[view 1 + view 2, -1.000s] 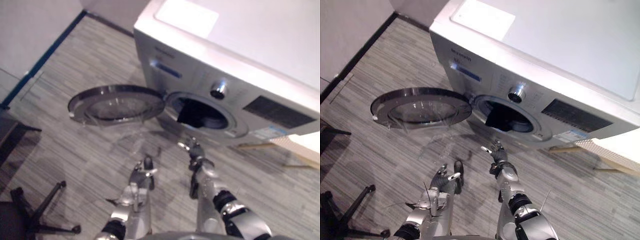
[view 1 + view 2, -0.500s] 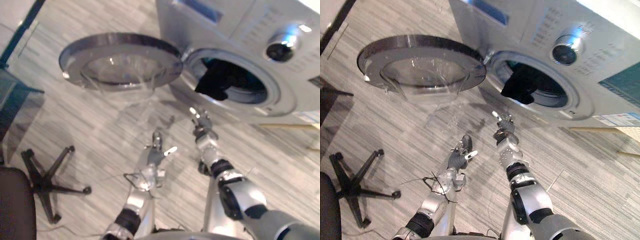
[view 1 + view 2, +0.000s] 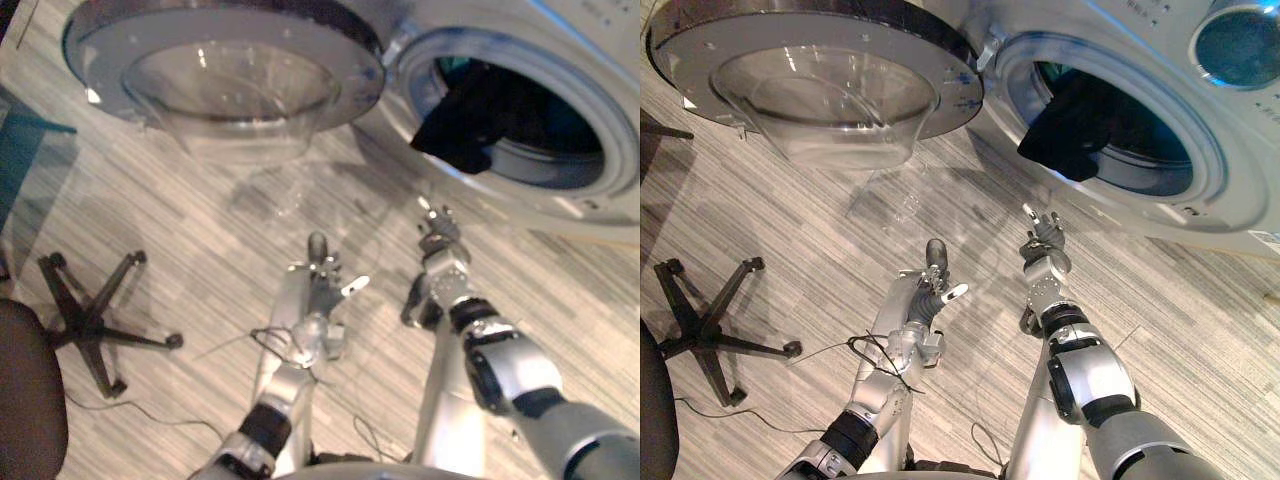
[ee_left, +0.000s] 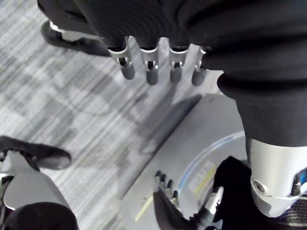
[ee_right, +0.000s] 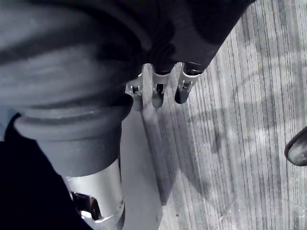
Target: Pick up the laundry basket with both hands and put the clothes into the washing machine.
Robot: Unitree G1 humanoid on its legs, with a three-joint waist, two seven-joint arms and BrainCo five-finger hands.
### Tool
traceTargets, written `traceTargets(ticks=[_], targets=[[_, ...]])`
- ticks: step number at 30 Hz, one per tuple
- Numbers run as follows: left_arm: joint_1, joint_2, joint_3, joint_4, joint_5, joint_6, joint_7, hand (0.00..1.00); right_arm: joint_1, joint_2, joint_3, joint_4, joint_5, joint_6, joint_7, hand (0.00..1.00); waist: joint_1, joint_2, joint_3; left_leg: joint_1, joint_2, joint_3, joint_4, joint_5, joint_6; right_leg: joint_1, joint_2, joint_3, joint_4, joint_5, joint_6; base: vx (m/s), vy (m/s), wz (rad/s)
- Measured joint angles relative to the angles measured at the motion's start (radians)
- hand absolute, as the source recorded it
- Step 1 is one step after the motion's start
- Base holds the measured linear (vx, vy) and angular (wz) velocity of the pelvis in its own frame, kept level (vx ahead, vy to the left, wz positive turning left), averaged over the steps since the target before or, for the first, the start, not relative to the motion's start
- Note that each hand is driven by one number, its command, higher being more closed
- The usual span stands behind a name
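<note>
The washing machine stands ahead with its round door swung open to the left. A black garment hangs over the lower lip of the drum opening, half in and half out. My left hand is held out low over the floor in front of the door, fingers straight and holding nothing. My right hand reaches forward just below the drum opening, a short way under the garment. Its fingers are straight and empty.
The glass bowl of the door juts out over the striped grey floor. To my left stands an office chair, with its star base and dark seat.
The camera has moved nearer to the machine and tipped down, so the drum and door look larger. Both hands stay out in front, empty.
</note>
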Motion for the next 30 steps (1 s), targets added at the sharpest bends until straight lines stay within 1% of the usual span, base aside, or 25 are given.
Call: traceTargets(ticks=[1,3,5,8,11,13,14,17,18,19,21,22,23,26,27,28,30], targets=[[0.000,0.001,-0.006,-0.015,-0.006,0.000,0.001,0.00,-0.006,-0.016,0.001,0.006,0.012,-0.003,-0.003,0.00,0.002,0.002,0.003,-0.016,0.000,-0.002,0.011,-0.004,-0.006,-0.017,-0.001,0.001,0.013,-0.007,0.000,-0.05,-0.082,0.00],[0.000,0.002,-0.023,-0.043,-0.019,-0.001,0.003,0.00,-0.019,-0.032,0.015,0.017,0.035,-0.013,-0.026,0.00,0.010,0.003,0.003,-0.049,0.000,-0.002,0.023,-0.007,-0.002,-0.057,-0.002,0.008,0.037,-0.014,0.000,-0.05,-0.063,-0.02],[0.000,0.002,-0.041,-0.070,-0.026,-0.001,0.004,0.00,-0.031,-0.058,0.036,0.017,0.044,-0.019,-0.041,0.00,0.021,0.004,0.003,-0.085,0.000,-0.001,0.027,-0.004,-0.006,-0.100,-0.002,0.013,0.053,-0.014,-0.002,-0.04,-0.046,-0.02],[0.005,0.006,-0.053,-0.100,-0.041,-0.001,0.010,0.00,-0.065,-0.089,0.051,0.016,0.067,-0.024,-0.062,0.00,0.024,0.007,0.006,-0.121,-0.001,-0.004,0.035,0.001,-0.009,-0.140,-0.004,0.013,0.071,-0.017,-0.007,-0.04,-0.049,0.00],[0.020,0.016,-0.067,-0.161,-0.053,-0.002,0.022,0.00,-0.123,-0.156,0.084,0.011,0.072,-0.030,-0.067,0.00,0.024,0.011,0.008,-0.160,0.000,-0.006,0.049,0.006,-0.008,-0.180,-0.004,0.016,0.088,-0.020,-0.008,-0.01,-0.015,-0.03],[0.043,0.024,-0.074,-0.209,-0.064,-0.003,0.022,0.00,-0.190,-0.251,0.114,-0.017,0.071,-0.037,-0.074,0.00,0.024,0.015,0.010,-0.206,0.000,-0.011,0.066,0.008,-0.011,-0.222,-0.004,0.015,0.104,-0.018,-0.010,-0.03,-0.016,-0.05],[0.050,0.025,-0.074,-0.220,-0.065,-0.003,0.022,0.00,-0.203,-0.268,0.117,-0.023,0.082,-0.014,-0.089,0.00,0.022,0.016,0.012,-0.216,0.000,-0.014,0.075,0.008,-0.011,-0.229,-0.004,0.015,0.111,-0.019,-0.009,0.00,0.000,0.00],[0.060,0.035,-0.088,-0.260,-0.085,-0.005,0.022,0.00,-0.207,-0.296,0.125,-0.025,0.081,-0.013,-0.110,0.00,0.021,0.020,0.015,-0.247,-0.003,-0.022,0.096,0.007,-0.010,-0.254,-0.007,0.016,0.134,-0.029,0.003,-0.01,-0.004,0.03],[0.072,0.037,-0.090,-0.285,-0.085,-0.012,0.023,0.00,-0.213,-0.320,0.135,-0.026,0.081,-0.005,-0.121,0.00,0.020,0.020,0.015,-0.262,-0.005,-0.024,0.101,0.008,-0.010,-0.270,-0.009,0.017,0.144,-0.031,0.005,-0.03,-0.002,0.00],[0.087,0.041,-0.094,-0.310,-0.089,-0.019,0.024,0.00,-0.225,-0.343,0.142,-0.026,0.081,0.011,-0.128,0.00,0.019,0.020,0.015,-0.282,-0.004,-0.027,0.112,0.008,-0.010,-0.288,-0.009,0.017,0.155,-0.031,0.005,-0.04,0.000,-0.02],[0.106,0.044,-0.094,-0.341,-0.093,-0.021,0.025,0.00,-0.245,-0.367,0.146,-0.038,0.082,0.022,-0.130,0.00,0.011,0.020,0.015,-0.311,-0.004,-0.031,0.122,0.009,-0.012,-0.316,-0.009,0.019,0.167,-0.031,0.004,-0.05,0.006,-0.06],[0.123,0.045,-0.093,-0.359,-0.094,-0.021,0.028,0.00,-0.258,-0.372,0.147,-0.059,0.098,0.051,-0.146,0.00,-0.001,0.020,0.015,-0.324,-0.004,-0.034,0.131,0.010,-0.014,-0.329,-0.008,0.018,0.176,-0.030,0.003,-0.05,0.009,-0.03],[0.128,0.046,-0.094,-0.363,-0.094,-0.020,0.028,0.00,-0.258,-0.372,0.147,-0.070,0.105,0.056,-0.148,0.00,-0.005,0.020,0.015,-0.330,-0.003,-0.036,0.136,0.011,-0.014,-0.334,-0.008,0.018,0.181,-0.030,0.003,-0.05,0.011,-0.06],[0.144,0.046,-0.092,-0.402,-0.115,-0.020,0.044,0.00,-0.260,-0.373,0.147,-0.103,0.125,0.058,-0.152,0.00,-0.012,0.018,0.016,-0.352,0.000,-0.040,0.151,0.013,-0.019,-0.354,-0.004,0.020,0.194,-0.028,0.000,-0.05,0.012,-0.05],[0.152,0.046,-0.089,-0.420,-0.124,-0.021,0.044,0.00,-0.265,-0.373,0.149,-0.112,0.130,0.058,-0.153,0.00,-0.018,0.015,0.018,-0.361,0.000,-0.043,0.151,0.016,-0.023,-0.363,-0.003,0.019,0.195,-0.025,-0.005,-0.06,0.017,-0.05],[0.170,0.046,-0.080,-0.448,-0.127,-0.022,0.045,0.00,-0.279,-0.373,0.159,-0.132,0.144,0.065,-0.159,0.00,-0.032,0.005,0.024,-0.374,0.001,-0.045,0.151,0.021,-0.024,-0.378,-0.001,0.018,0.198,-0.019,-0.014,-0.06,0.017,-0.05],[0.181,0.046,-0.079,-0.460,-0.133,-0.022,0.046,0.00,-0.285,-0.373,0.173,-0.145,0.150,0.066,-0.166,0.00,-0.039,0.003,0.025,-0.386,0.002,-0.050,0.156,0.025,-0.027,-0.388,-0.001,0.015,0.204,-0.015,-0.018,-0.04,0.013,-0.02]])
